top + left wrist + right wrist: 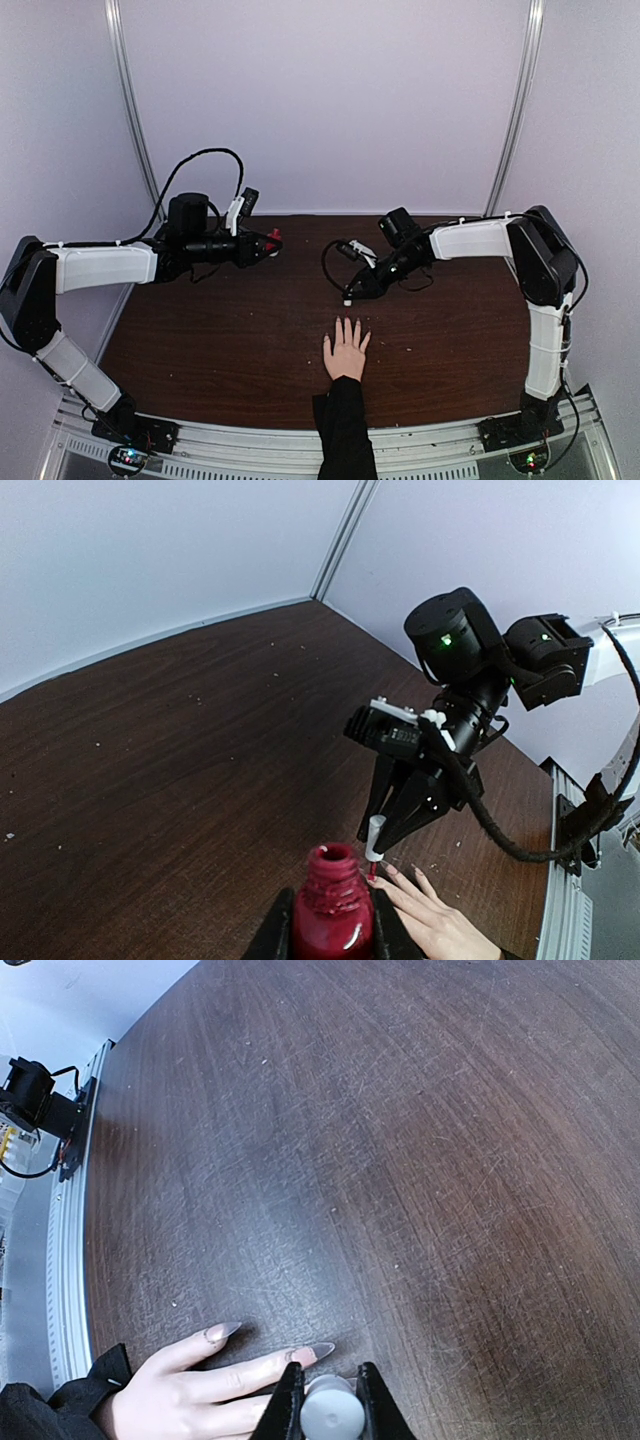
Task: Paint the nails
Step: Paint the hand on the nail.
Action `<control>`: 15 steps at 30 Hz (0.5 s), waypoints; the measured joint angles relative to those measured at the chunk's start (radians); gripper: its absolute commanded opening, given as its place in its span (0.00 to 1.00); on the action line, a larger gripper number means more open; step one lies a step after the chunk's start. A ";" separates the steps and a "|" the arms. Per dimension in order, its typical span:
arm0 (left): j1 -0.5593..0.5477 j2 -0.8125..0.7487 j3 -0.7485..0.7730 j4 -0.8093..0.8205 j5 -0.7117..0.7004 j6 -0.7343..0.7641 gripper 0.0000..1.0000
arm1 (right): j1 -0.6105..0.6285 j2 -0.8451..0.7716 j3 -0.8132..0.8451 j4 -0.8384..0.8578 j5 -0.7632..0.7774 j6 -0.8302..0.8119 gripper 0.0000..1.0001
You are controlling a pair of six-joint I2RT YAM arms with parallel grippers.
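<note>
A pale hand (347, 352) in a black sleeve (343, 430) lies palm down on the dark wooden surface (220, 330), near the middle of its near edge, pointing toward the far wall. The nails (321, 1350) are long and pointed, and the 2 that the right wrist view shows clearly look bare and pinkish.

The right fingers (352, 292) sit just beyond the fingertips, closed on a small white cap (333, 1415). From the left wrist view, a thin brush hangs below that cap with red on its tip, very close to the tips of the hand. I cannot tell whether it touches a nail.

The left fingers (262, 243) are over the far left part of the surface, well apart from the hand, clamped on either side of a small red bottle (333, 915). The bottle is open, its neck crusted with red polish, and it is held off the surface.

The 2 arms reach in from either side, with black cables looping off both wrists.
</note>
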 measured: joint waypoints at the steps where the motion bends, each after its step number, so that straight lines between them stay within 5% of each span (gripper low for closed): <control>1: 0.000 0.000 0.000 0.000 0.000 0.000 0.00 | 0.000 0.001 0.000 0.000 0.000 0.000 0.00; 15: 0.000 0.000 0.000 0.000 0.000 0.000 0.00 | 0.000 0.016 0.006 0.000 0.008 0.001 0.00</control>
